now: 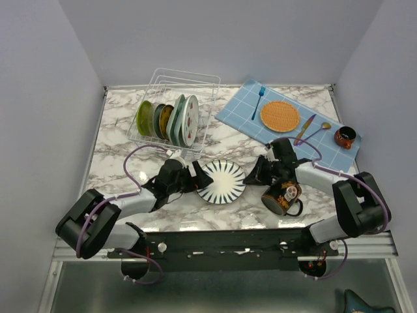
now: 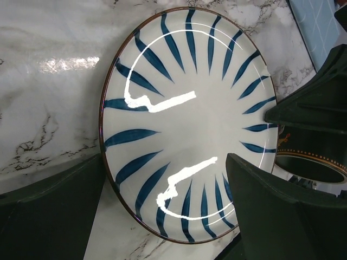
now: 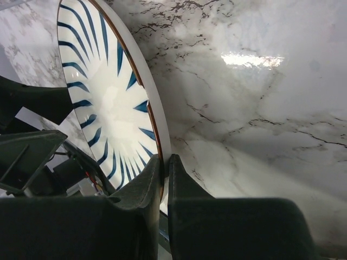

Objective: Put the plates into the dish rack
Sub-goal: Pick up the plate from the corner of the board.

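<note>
A white plate (image 3: 108,103) with blue stripes radiating from its centre and a thin brown rim was seen nearly edge-on above the marble table (image 3: 260,108). Its rim was pinched by the right gripper (image 3: 165,162), one dark finger (image 3: 187,184) set against the pale underside and the other against the striped face. Dark arm parts (image 3: 27,151) were seen at the left, beyond the plate. A bright glare was reflected on the table.

Both left arm (image 1: 127,203) and right arm (image 1: 322,175): pale grey link tubes, chunky black joint housings. Purple cable (image 1: 126,166) runs along each. Matte black wedge-shaped fingers (image 3: 217,227) on left gripper (image 1: 201,179), right gripper (image 1: 249,176). Black base bar (image 1: 228,251), pale bolt heads (image 1: 161,246).
</note>
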Motion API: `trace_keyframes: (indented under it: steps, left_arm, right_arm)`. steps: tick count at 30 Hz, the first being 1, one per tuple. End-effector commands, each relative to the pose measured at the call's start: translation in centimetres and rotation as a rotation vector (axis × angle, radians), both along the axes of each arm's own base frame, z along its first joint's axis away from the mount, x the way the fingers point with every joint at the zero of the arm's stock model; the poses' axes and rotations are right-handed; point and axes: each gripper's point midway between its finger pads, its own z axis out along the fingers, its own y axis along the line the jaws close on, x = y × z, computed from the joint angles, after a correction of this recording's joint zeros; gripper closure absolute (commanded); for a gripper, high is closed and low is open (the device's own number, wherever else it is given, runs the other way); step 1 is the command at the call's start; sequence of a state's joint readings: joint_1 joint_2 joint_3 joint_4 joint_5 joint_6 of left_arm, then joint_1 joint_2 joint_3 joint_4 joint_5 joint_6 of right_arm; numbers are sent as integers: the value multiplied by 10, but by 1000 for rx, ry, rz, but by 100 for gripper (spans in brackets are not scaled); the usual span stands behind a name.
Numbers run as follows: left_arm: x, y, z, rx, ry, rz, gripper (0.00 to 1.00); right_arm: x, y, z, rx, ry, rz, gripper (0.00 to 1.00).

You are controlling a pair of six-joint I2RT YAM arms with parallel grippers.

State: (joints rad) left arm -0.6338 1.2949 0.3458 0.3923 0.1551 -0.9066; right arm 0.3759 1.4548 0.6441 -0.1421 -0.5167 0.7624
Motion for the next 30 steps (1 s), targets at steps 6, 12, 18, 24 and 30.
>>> trace_keyframes:
  steps: [6,12,18,24,30]
  left_arm:
    - [-18,-36,11,-89,24,-209,1]
    - [-22,-55,22,-122,0,-283,2]
    - [-27,-71,32,-149,-20,-351,10]
    - [-33,-83,43,-178,-37,-406,15]
    - [-39,-93,55,-221,-51,-456,17]
  right_arm:
    - [-4,17,2,98,33,66,99]
    - [-2,17,2,89,19,77,100]
    - [-2,19,-1,101,25,88,99]
    - [0,21,-3,108,29,97,99]
    - [1,22,-8,107,38,100,99]
